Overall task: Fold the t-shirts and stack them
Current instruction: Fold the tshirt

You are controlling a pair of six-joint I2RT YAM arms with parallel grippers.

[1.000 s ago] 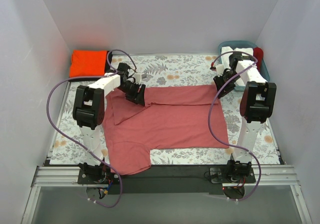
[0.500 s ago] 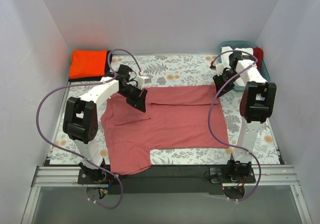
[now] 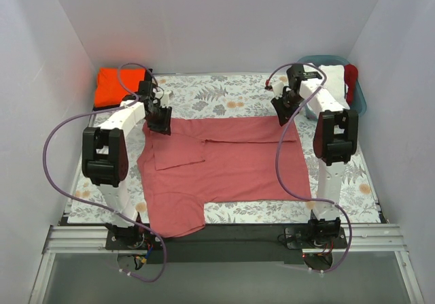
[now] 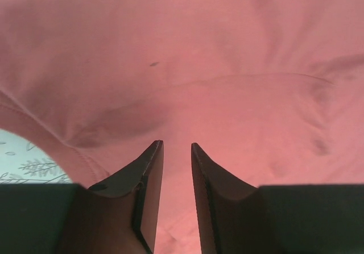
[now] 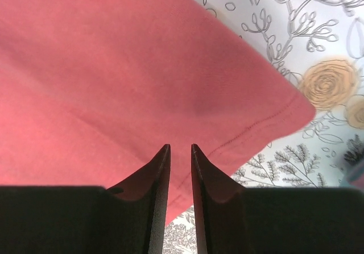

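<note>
Two robot arms are reaching over a flower-printed surface (image 3: 224, 93), where a rose-red t-shirt (image 3: 231, 161) is lying spread flat across the middle. One sleeve is lying folded in over the shirt's left side, and its near-left part is hanging past the near edge. The left pincer (image 3: 161, 119) is sitting at the shirt's far-left corner and the right pincer (image 3: 282, 110) at its far-right corner, by the hem. In both wrist views the dark fingers (image 4: 149, 174) are standing close together with only a narrow slit between the tips and red cloth showing through it. Whether either pincer is actually pinching the cloth cannot be told. An orange t-shirt (image 3: 117, 86), folded square, is resting in the far-left corner, apart from the red one. A teal basket (image 3: 359, 96) is standing in the far-right corner.
</note>
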